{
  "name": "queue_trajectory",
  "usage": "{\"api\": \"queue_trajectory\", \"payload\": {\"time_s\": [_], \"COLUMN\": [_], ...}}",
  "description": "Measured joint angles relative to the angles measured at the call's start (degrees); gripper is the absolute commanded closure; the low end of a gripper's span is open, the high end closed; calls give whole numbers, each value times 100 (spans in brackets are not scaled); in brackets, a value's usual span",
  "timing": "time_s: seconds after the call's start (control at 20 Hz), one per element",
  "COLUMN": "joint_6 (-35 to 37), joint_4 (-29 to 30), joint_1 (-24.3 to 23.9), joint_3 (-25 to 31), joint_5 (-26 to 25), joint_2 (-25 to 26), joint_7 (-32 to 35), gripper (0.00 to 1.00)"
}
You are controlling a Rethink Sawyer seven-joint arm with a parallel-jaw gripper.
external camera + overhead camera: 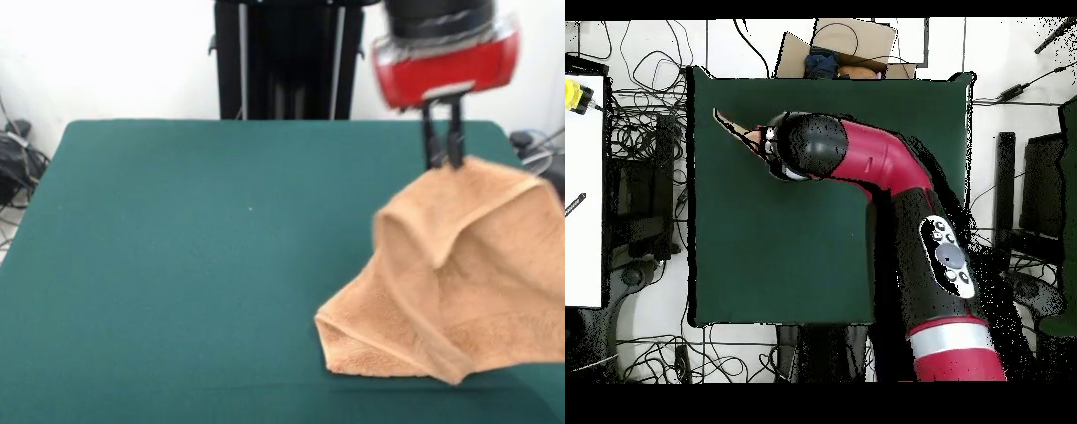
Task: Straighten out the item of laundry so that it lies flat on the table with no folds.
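Hanging from the gripper (444, 159), the towel (455, 283) is pinched at its top edge w/ the two dark fingers (433, 141) closed tight on the cloth, almost no gap between them. No brand, label or readable writing shows on the towel, the arm or the table in either view; the tag can't be made out. No containers on the table.

Front view: the towel sits toward the right edge of the table (177, 265), closer to the near right corner than the far one. Its upper part is lifted and drapes down in a loose cone, w/ one fold curling over at the upper left. Lower part rests bunched on the green cloth, a woven band visible along the bottom hem. Right side of the towel runs out of frame, so its full extent can't be told. Red and black wrist housing (444, 62) sits directly above the fingers.

Overhead view: the arm (895, 200) reaches diagonally across the table (765, 270) from the bottom right, its head covering most of the towel (733, 127); only a thin tan sliver pokes out near the table's upper left corner. Cables (635, 130) and a cardboard box (855, 40) lie on the floor beyond the table edges.
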Motion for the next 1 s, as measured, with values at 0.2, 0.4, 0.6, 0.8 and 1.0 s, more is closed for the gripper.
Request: {"api": "queue_trajectory", "payload": {"time_s": [0.2,0.4,0.6,0.8,1.0], "joint_6": [-747,-1250,-1612,-1643,-1641], "joint_4": [324,566,866,1048,1212], "joint_1": [-426,-655,-872,-958,-960], "joint_3": [284,440,629,753,872], "joint_5": [-538,-916,-1352,-1607,-1897], "joint_2": [273,499,749,845,891], "joint_7": [-248,-311,-320,-320,-320], "gripper": [100,100,100,100,100]}}
